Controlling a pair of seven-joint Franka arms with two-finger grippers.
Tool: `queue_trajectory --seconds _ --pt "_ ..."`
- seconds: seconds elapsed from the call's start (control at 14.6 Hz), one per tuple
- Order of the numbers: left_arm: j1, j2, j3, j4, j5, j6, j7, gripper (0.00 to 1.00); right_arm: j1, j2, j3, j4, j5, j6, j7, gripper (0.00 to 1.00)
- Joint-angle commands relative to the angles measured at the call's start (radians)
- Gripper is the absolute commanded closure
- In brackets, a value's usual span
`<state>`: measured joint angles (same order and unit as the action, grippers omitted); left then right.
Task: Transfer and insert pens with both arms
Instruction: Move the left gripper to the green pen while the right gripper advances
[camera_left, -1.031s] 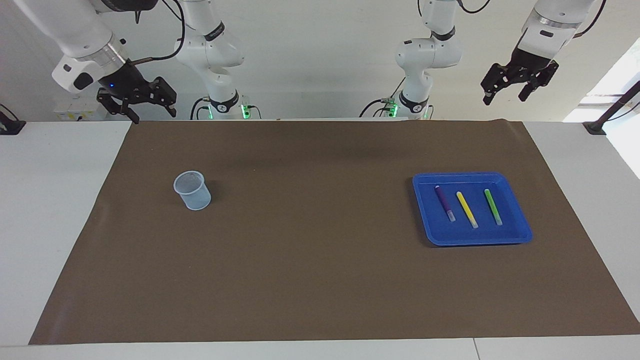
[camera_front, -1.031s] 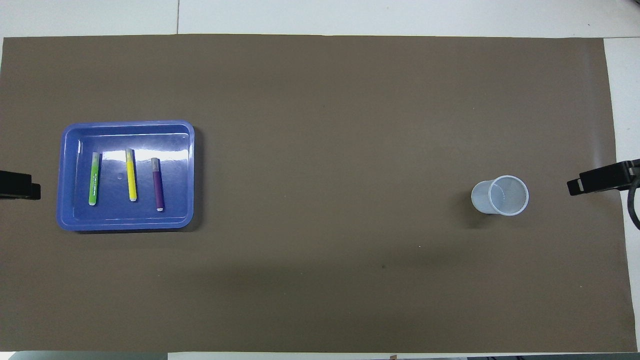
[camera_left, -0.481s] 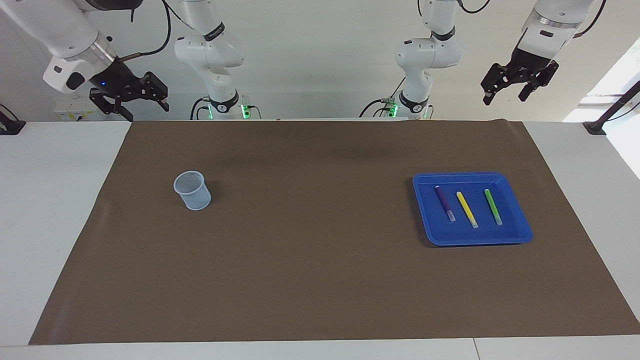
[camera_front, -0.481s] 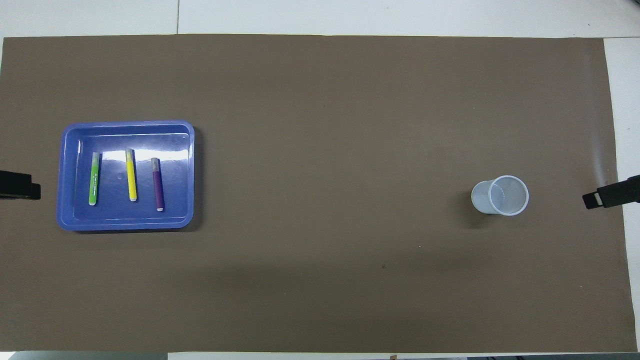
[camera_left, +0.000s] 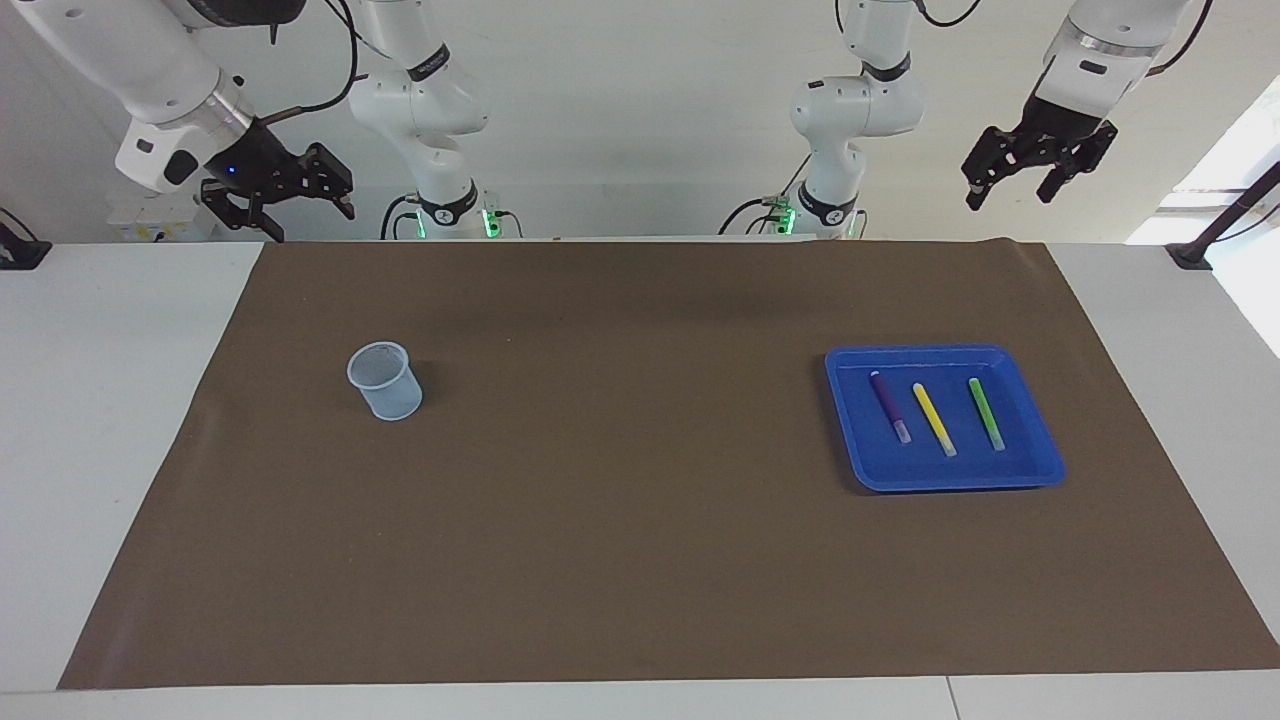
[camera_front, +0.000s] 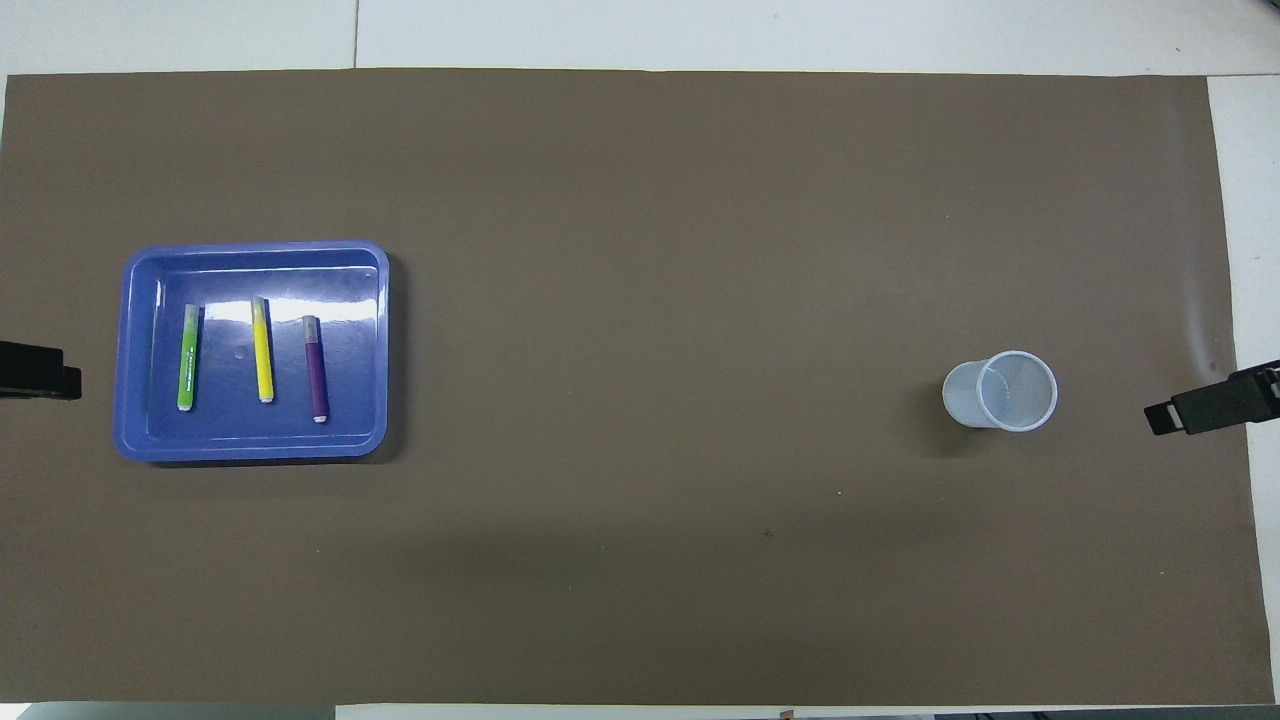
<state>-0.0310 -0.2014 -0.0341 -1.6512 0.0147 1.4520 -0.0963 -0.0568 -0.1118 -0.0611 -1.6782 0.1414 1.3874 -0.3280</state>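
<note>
Grippers raised at table ends, left gripper (camera_left: 1012, 190) open, right gripper (camera_left: 290, 215) open, overhead shows only tips.

Overhead view: of the left gripper (camera_front: 40, 370) only a black tip shows, cut off by the picture's edge beside the blue tray (camera_front: 135, 445). Of the right gripper (camera_front: 1210, 408) only a dark tip shows too, the rest cut off at the edge on the side away from the tray. The brown mat (camera_front: 640, 560) runs out of the picture past the tray. The print on the green pen (camera_front: 187, 357) is too small to read. Facing view: both arms' upper links leave the top edge — and the inside bottom of the clear cup (camera_left: 385, 381), well apart from the tray, is hidden by its own wall.
</note>
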Motion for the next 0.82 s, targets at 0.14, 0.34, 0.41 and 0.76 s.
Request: queue_trajectory --seconds 0.14,0.34,0.41,0.76 --pt "0.0 -0.013 -0.001 -0.002 0.011 -0.018 -0.003 0.0 0.043 -0.046 0.009 -0.083 0.151 0.061 0.131 0.0" --pt "0.002 -0.013 -0.001 -0.002 0.011 -0.018 -0.003 0.0 0.074 -0.094 0.009 -0.188 0.265 0.109 0.207 0.0" --pt "0.0 -0.013 -0.001 -0.002 0.011 -0.018 -0.003 0.0 0.074 -0.113 0.009 -0.23 0.303 0.145 0.211 0.0" --pt "0.0 -0.013 -0.001 -0.002 0.011 -0.018 -0.003 0.0 0.089 -0.127 0.011 -0.276 0.412 0.176 0.403 0.0"
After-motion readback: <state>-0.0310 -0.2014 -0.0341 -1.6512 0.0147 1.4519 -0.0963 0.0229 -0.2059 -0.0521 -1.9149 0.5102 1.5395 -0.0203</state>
